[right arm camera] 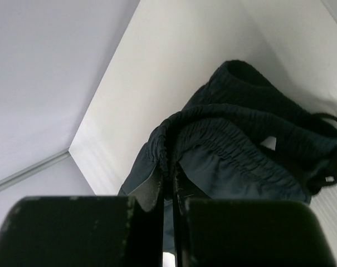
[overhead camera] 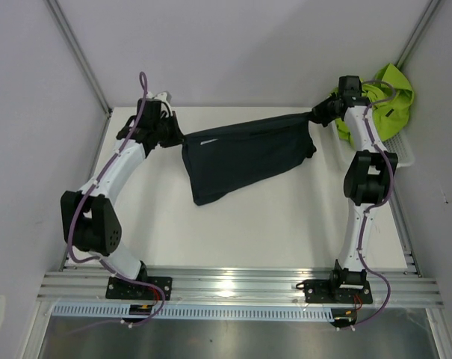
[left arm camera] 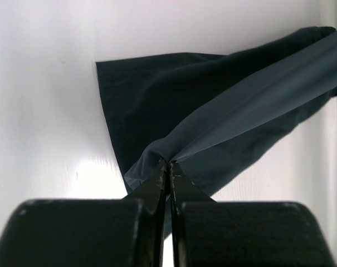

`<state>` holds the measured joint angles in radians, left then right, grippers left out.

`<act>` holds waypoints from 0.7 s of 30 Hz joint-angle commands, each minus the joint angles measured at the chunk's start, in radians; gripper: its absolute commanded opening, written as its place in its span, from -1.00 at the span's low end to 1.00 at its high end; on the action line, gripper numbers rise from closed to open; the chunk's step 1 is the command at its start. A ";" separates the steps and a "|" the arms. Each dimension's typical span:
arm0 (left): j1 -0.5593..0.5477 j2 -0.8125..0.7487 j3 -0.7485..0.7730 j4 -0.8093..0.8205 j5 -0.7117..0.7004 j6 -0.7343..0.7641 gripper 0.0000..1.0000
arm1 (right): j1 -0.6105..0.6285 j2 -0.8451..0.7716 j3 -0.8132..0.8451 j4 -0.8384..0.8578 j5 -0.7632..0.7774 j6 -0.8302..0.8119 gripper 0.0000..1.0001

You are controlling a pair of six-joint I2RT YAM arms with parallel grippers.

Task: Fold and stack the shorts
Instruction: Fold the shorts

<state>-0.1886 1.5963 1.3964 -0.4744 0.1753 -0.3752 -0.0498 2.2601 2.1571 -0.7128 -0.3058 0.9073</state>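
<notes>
Beside the right edge of worktop (overhead camera: 248, 232), heaped in white basket (overhead camera: 403, 149): green shorts (overhead camera: 390, 101), just behind right hand (overhead camera: 319, 114). Pinched at waistband by right hand, at opposite edge by left hand (overhead camera: 173, 138): dark shorts (overhead camera: 244, 153), stretched taut between, sagging toward worktop.

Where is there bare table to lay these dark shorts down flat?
The widest bare patch is the near half of the table, bordered by the hanging dark shorts and the front rail. A narrow strip runs along the back wall. The far right corner is crowded: the basket with green shorts.
</notes>
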 commanded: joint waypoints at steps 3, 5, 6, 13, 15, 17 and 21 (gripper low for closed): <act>0.043 0.117 0.099 0.069 -0.057 -0.036 -1.00 | -0.009 0.079 0.087 0.129 -0.006 0.028 -1.00; 0.052 0.175 0.137 0.075 -0.057 -0.037 -1.00 | -0.004 0.096 0.073 0.218 -0.013 0.050 -1.00; 0.061 0.194 0.147 0.074 -0.057 -0.037 -1.00 | -0.001 0.101 0.066 0.261 -0.022 0.057 -0.96; 0.107 0.367 0.265 0.056 -0.060 -0.044 0.45 | 0.024 0.190 0.116 0.576 -0.073 0.070 0.85; 0.115 0.376 0.265 0.042 -0.062 -0.048 0.72 | 0.030 0.225 0.206 0.555 -0.079 0.036 0.99; 0.117 0.350 0.240 0.059 -0.080 -0.053 0.78 | 0.030 0.222 0.236 0.526 -0.099 0.006 0.99; 0.109 0.245 0.139 0.103 -0.086 -0.057 0.82 | 0.027 0.100 0.138 0.464 -0.096 -0.126 0.98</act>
<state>-0.0689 1.9533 1.5749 -0.4206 0.1040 -0.4202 -0.0277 2.4798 2.3146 -0.2501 -0.3836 0.8970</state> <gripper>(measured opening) 0.908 0.993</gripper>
